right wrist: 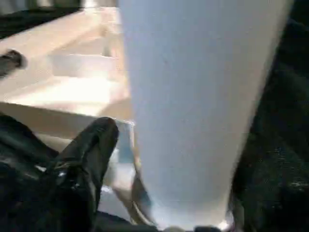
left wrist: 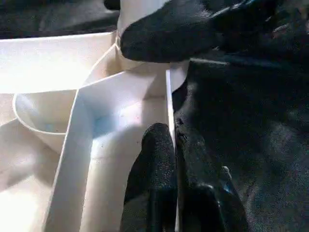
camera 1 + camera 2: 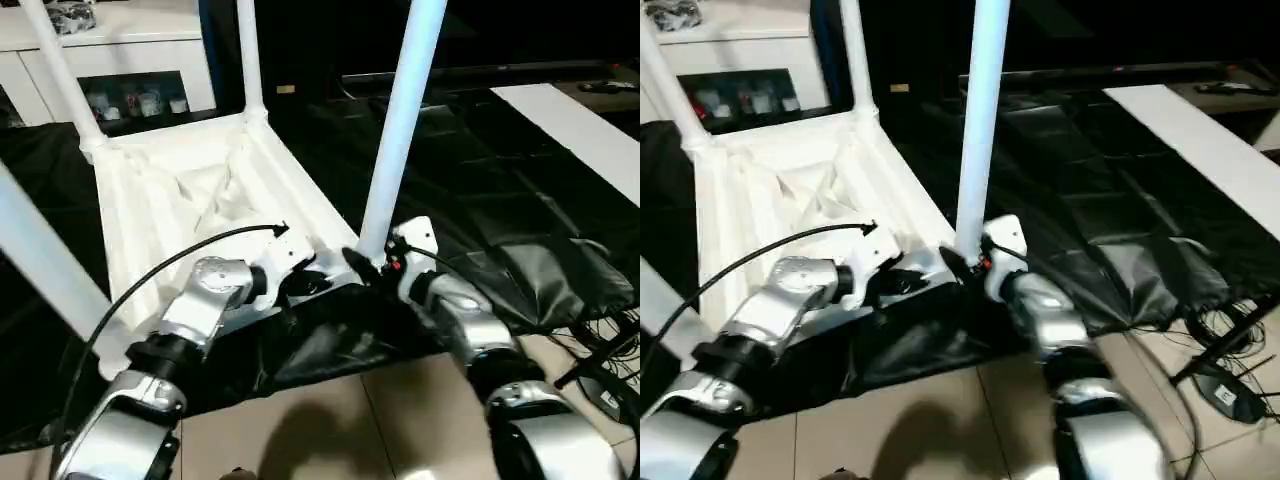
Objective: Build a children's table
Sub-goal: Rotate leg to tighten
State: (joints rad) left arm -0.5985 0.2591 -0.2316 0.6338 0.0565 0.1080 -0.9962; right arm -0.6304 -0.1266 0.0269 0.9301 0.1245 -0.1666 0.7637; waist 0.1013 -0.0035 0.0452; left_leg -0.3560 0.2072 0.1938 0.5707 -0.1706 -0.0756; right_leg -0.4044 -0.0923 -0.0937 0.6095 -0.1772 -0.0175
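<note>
Right pincer [image 3: 372, 268] is at the ribbed white table's [image 3: 190, 200] smooth round leg [image 3: 400, 120].

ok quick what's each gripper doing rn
left gripper: shut on the table's rim
right gripper: at the base of a leg, grip cannot be told
</note>
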